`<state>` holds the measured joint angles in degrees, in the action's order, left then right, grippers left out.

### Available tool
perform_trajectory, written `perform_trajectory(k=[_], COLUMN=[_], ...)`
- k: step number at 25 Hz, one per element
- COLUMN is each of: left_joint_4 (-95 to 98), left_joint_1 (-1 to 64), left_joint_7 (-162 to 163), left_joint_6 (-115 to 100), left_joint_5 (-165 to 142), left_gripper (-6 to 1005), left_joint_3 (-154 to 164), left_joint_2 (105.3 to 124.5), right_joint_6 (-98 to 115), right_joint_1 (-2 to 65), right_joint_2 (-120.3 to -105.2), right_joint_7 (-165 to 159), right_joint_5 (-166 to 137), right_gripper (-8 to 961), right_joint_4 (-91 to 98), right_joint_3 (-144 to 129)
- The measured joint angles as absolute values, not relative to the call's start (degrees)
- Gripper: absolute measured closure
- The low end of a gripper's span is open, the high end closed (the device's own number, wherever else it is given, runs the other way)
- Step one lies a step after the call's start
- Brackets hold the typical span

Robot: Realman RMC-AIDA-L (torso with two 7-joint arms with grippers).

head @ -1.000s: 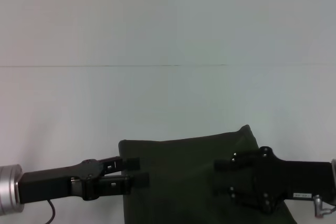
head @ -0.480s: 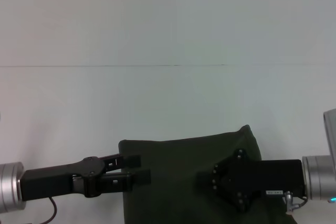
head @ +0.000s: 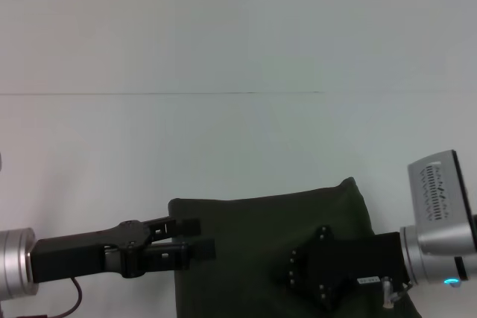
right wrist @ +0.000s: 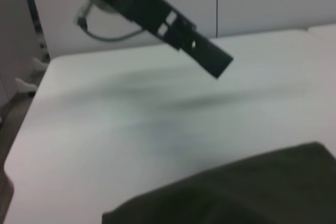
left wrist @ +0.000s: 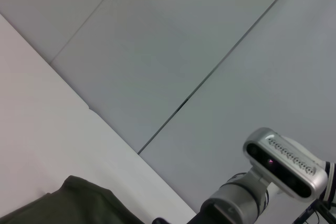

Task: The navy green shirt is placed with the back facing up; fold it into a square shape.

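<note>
We see the shirt point(head: 276, 255) folded on the worktop point(head: 238, 132), lying beneath both grippers. Left gripper point(head: 200, 237) hangs over its left edge, fingers wide apart, holding nothing. Right gripper point(head: 317, 269) sits above the cloth; it is shut.

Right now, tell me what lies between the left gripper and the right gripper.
In the head view, only the navy green shirt lies between the left gripper and the right gripper: a plain stretch of dark fabric with nothing on it.

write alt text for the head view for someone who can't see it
A dark green shirt, folded into a compact block, lies at the near edge of a white table. The left gripper, fingers apart, reaches over its left edge; the right gripper hangs over its right half.
</note>
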<state>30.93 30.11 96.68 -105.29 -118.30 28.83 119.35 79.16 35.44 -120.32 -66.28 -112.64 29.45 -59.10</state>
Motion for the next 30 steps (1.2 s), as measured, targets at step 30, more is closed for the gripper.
perform_trajectory(k=[30], left_joint_4=[30.93], left_joint_1=[30.29], left_joint_7=[95.97], left_joint_6=[-105.29], left_joint_5=[-118.30], left_gripper=[51], left_joint_3=[29.01], left_joint_2=[119.95], right_joint_6=[88.44], right_joint_1=[25.66], right_joint_2=[-119.51], right_joint_7=[-67.80], right_joint_5=[-113.92], right_gripper=[950], right_joint_4=[38.46], right_joint_3=[-55.11])
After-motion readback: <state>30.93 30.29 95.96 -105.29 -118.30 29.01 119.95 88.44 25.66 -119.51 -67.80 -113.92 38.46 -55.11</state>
